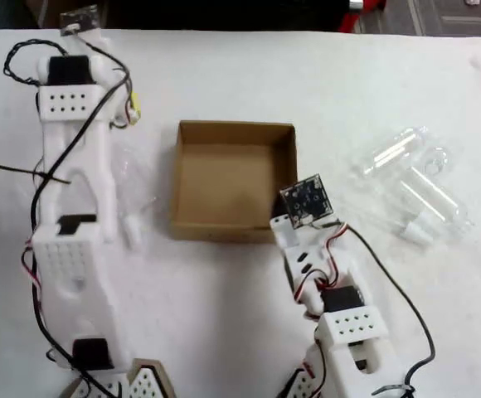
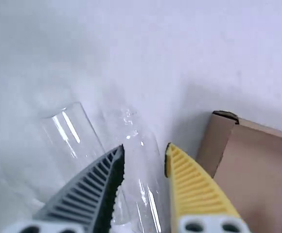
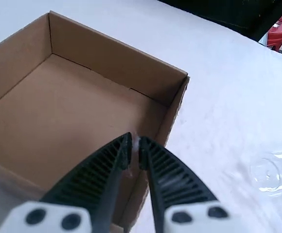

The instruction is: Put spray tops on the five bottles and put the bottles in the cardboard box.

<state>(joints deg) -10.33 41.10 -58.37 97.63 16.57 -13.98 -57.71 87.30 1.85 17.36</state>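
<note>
The cardboard box [image 1: 232, 178] stands open and empty mid-table. Over its front right corner hangs my right gripper [image 3: 135, 143], shut, with a small pale speck at the tips that I cannot identify. The box floor [image 3: 58, 111] lies below it. My left gripper [image 2: 145, 150] is open, its grey and yellow fingers straddling a clear bottle [image 2: 143, 194] lying on the table left of the box [image 2: 257, 165]. A second clear bottle [image 2: 68, 131] lies beside it. The yellow finger [image 1: 133, 109] shows by the left arm.
Several clear bottles [image 1: 406, 178] lie in a heap right of the box, with a white spray top [image 1: 415, 234] at their near end. One bottle mouth [image 3: 272, 170] lies beyond the box wall. Another white top [image 1: 133, 228] lies left of the box. Cables trail along the left arm.
</note>
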